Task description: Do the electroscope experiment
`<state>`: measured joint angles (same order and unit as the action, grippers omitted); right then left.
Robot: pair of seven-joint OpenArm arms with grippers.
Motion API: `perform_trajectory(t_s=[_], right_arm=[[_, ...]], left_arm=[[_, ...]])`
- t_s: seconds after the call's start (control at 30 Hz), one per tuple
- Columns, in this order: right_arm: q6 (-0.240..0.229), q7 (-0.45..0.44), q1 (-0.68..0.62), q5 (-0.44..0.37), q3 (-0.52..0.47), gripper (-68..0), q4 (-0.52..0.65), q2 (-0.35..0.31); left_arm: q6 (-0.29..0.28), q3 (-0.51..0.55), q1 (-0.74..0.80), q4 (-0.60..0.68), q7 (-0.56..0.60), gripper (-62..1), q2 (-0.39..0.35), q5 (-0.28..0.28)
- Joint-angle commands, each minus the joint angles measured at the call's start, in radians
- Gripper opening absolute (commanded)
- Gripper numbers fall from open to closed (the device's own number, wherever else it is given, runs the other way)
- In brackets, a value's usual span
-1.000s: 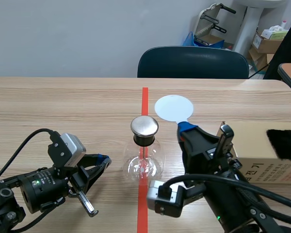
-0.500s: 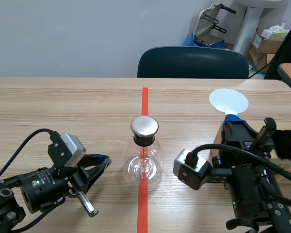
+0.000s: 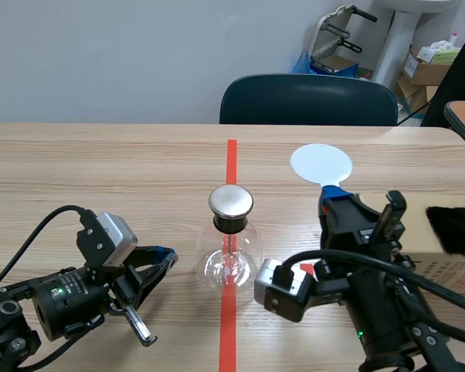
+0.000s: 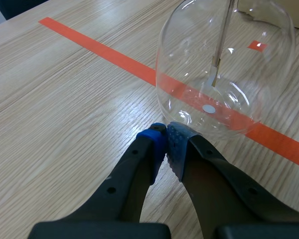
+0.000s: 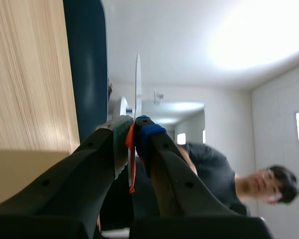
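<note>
The electroscope (image 3: 231, 260) is a clear glass flask with a round metal cap (image 3: 231, 201), standing on the red tape line at mid-table. My right gripper (image 3: 335, 194) is held level to its right, shut on the red handle of a white disc paddle (image 3: 321, 163), which sits higher than the cap and off to its right. In the right wrist view the disc (image 5: 138, 82) shows edge-on above the right gripper (image 5: 134, 121). My left gripper (image 3: 167, 256) lies low on the table left of the flask, shut on nothing. Its tips (image 4: 165, 132) almost touch the flask (image 4: 224, 64).
A cardboard box (image 3: 449, 267) lies at the right table edge with a black furry piece (image 3: 454, 228) on it. A dark chair (image 3: 308, 99) stands behind the table. A person (image 5: 224, 174) shows in the right wrist view. Boxes (image 3: 428, 66) stand at the back right.
The right arm carried the disc from beside the flask's cap out to the right, then partway back toward the middle. The left arm has kept still.
</note>
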<state>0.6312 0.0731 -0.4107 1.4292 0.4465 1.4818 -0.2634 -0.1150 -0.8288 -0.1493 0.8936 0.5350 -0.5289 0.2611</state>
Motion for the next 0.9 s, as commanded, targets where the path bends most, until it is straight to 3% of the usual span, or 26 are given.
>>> perform_trajectory(t_s=[0.0,0.23,0.43,0.57,0.87], right_arm=[[0.010,-0.034,0.011,0.000,-0.010,-65.8,0.012,-0.011],[0.010,-0.240,0.011,0.000,-0.010,-65.8,0.012,-0.011],[0.010,-0.365,0.011,0.000,-0.010,-65.8,0.012,-0.011],[0.010,-0.405,0.011,0.000,-0.010,-65.8,0.012,-0.011],[0.010,-0.405,0.011,0.000,-0.010,-65.8,0.012,-0.011]], left_arm=[[0.000,0.002,-0.006,0.022,0.021,-56.9,0.005,0.003],[0.000,0.002,-0.006,0.022,0.022,-56.9,0.005,0.003],[0.000,0.002,-0.006,0.022,0.022,-56.9,0.005,0.003],[0.000,0.002,-0.006,0.022,0.022,-56.9,0.005,0.003],[-0.002,0.002,-0.006,0.022,0.022,-56.9,0.005,0.003]])
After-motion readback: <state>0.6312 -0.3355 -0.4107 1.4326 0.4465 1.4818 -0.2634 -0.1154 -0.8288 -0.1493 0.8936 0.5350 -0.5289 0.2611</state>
